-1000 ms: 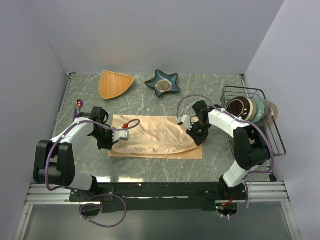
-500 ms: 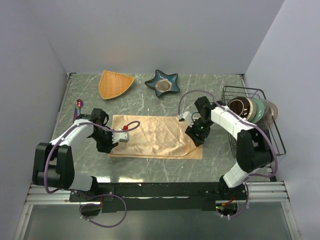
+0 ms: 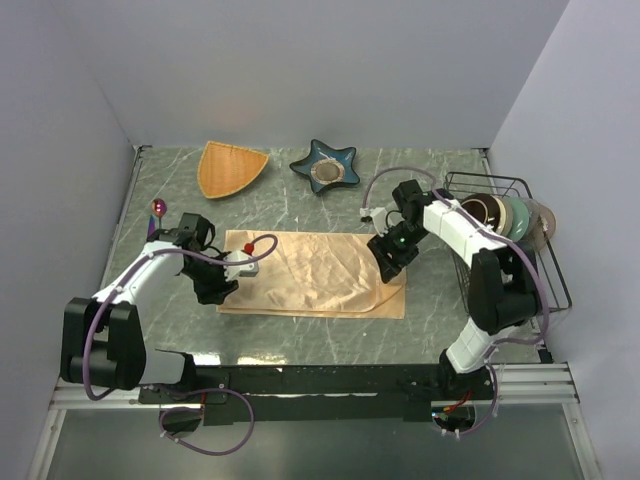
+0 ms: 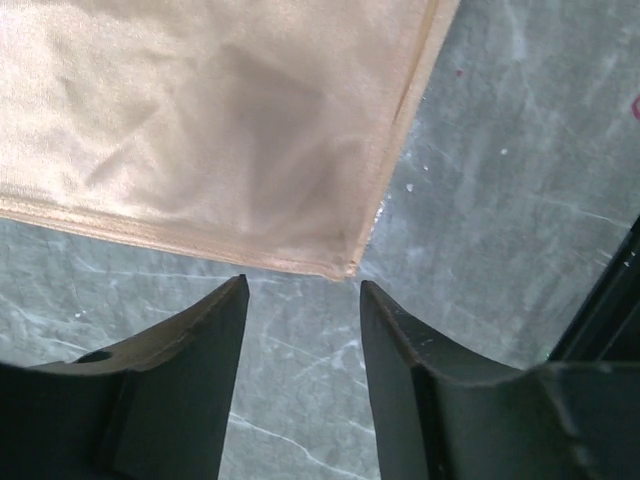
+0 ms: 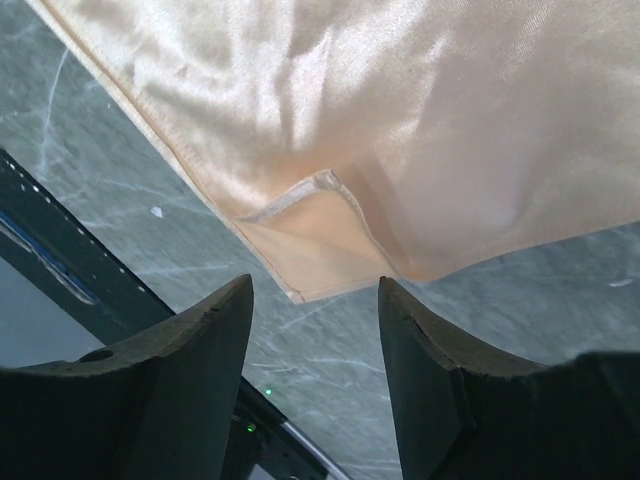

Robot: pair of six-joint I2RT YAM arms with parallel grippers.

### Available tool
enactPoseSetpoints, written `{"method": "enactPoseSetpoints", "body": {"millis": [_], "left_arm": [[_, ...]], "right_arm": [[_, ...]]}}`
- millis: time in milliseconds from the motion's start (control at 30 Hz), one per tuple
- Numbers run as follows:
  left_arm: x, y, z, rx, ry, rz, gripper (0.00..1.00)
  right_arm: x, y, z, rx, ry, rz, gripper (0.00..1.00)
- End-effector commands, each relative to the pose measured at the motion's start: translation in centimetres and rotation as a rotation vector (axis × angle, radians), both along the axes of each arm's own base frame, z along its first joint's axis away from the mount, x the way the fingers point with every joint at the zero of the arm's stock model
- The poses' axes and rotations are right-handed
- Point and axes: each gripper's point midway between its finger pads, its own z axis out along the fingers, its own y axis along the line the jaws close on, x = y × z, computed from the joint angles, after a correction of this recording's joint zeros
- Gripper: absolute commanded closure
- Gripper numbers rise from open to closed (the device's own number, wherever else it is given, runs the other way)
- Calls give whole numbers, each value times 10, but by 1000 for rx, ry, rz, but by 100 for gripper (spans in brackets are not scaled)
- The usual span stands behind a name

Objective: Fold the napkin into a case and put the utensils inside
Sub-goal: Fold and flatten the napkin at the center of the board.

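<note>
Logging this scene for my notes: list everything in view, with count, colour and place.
napkin: one, peach-orange, folded flat at table centre
utensils: one spoon visible, purple-pink, left table edge
fan-shaped dish: one, orange, far left
star dish: one, teal, far centre
wire rack: one, black, right edge
dishes: several, brown and pale, in rack
table: one, grey-green marble
left pincer: black, open, napkin's left edge
right pincer: black, open, napkin's right edge

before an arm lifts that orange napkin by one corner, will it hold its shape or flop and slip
Probably floppy: the napkin lies in soft creases, with one corner rumpled. Its satin sheen suggests it is slippery, so a push may slide it across the smooth table rather than fold it. It looks thin, so it is likely light.
</note>
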Motion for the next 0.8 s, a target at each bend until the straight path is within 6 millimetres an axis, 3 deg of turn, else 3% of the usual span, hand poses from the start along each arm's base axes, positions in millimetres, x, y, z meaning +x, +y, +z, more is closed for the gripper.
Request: {"method": "enactPoseSetpoints", "body": {"millis": [0,300,500,767], "left_arm": [[7,-10,-4,-45,1,13,44],[2,-14,-18,-27,-1,-33,28],[-3,-14,-25,2,-6,-53,29],[-1,-12,-24,12,-14,-57,34]], "right_arm": [[20,9,-4,17,8,-97,38],[25,12,-25,4,47,-141,32],[9,16,-32,18,160,-125,32],[-24,-3,-23,-28,214,-53,47]]}}
